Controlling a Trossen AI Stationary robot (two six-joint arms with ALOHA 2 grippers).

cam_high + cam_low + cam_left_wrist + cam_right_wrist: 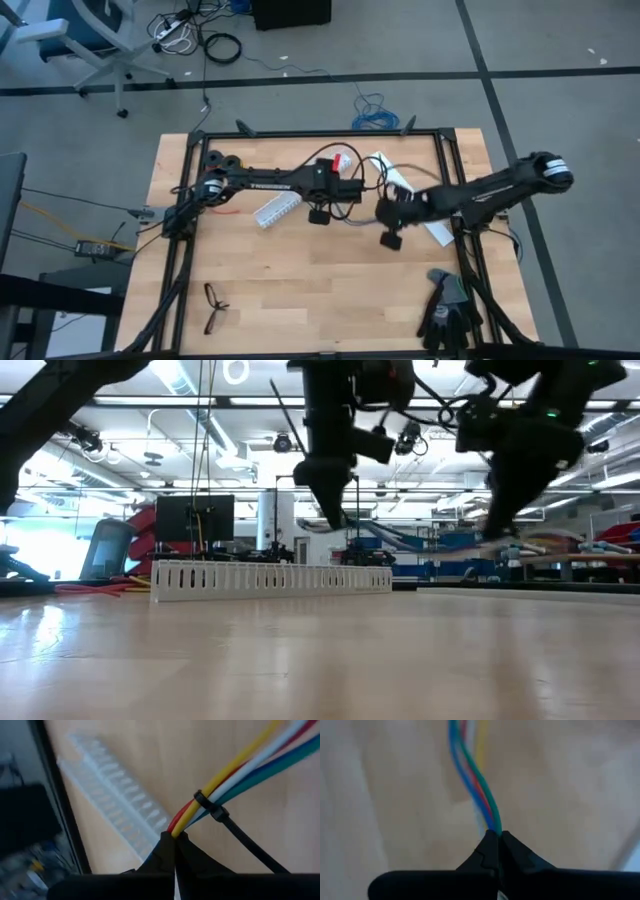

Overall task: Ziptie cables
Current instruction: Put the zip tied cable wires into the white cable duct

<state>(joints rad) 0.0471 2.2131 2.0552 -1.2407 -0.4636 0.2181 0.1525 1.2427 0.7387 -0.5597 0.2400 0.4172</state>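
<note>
A: Where are the cables (240, 765)?
B: Mid-frame in the high view, strung above the tabletop (330, 270) between both tools.
A: Grips?
B: Left tool (174, 837) clamped on one end (ziptie (235, 827) already around it), right tool (498, 834) clamped on the other.

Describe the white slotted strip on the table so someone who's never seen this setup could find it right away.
Start at the wooden table and find the left arm's gripper near the middle. The white slotted strip lies flat just beside it, on the side toward the left arm's base. It is a long pale plastic piece with a comb-like row of narrow slots, unlike the coloured cables or the black eyeglasses nearer the front edge.
</note>
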